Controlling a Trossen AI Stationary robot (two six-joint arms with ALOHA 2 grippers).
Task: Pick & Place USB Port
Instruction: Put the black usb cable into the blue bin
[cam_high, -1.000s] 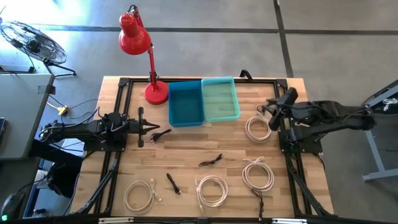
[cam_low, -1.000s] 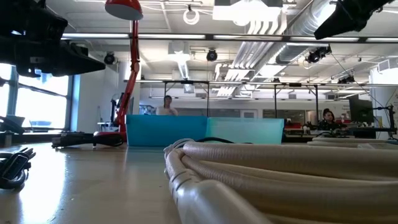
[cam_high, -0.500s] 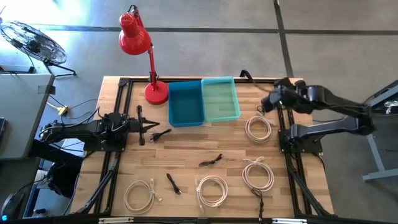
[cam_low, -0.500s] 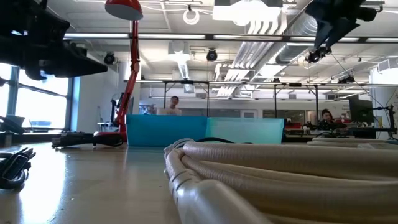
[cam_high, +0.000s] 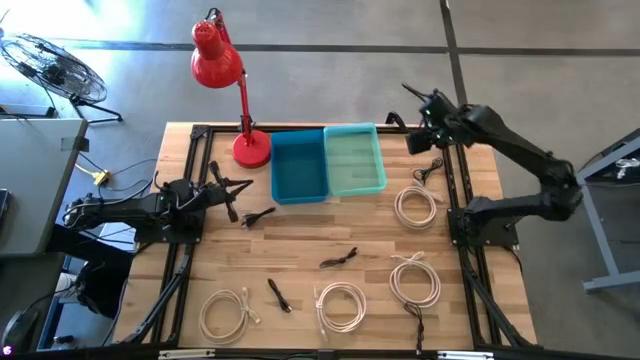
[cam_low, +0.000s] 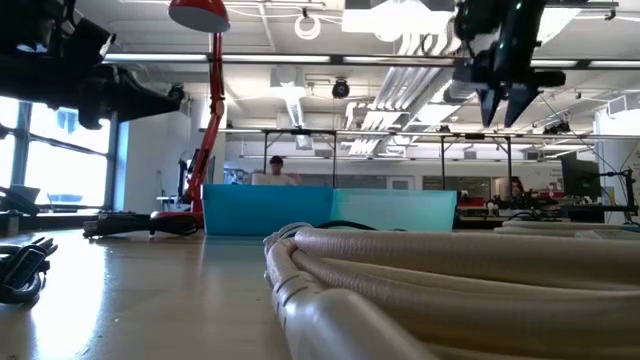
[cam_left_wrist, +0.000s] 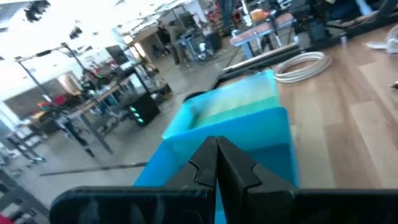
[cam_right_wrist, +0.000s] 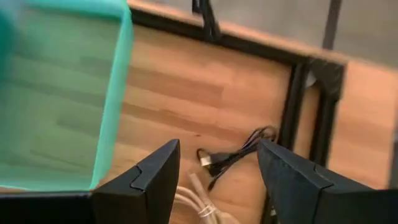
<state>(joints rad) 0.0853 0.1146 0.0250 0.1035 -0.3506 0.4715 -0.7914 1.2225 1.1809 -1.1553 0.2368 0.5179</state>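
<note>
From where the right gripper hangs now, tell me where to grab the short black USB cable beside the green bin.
Grip the black USB cable at its bunched middle, coming straight down: it lies flat on bare wood between the green bin and the table's black frame. The right gripper, open, already straddles it from above.

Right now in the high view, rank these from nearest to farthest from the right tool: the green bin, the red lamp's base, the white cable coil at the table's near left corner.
Right tool is open above the table's far right.
1. Green bin: just to its left, far edge.
2. Lamp base: far edge, beyond the blue bin.
3. Left corner coil: diagonally across the table.
</note>
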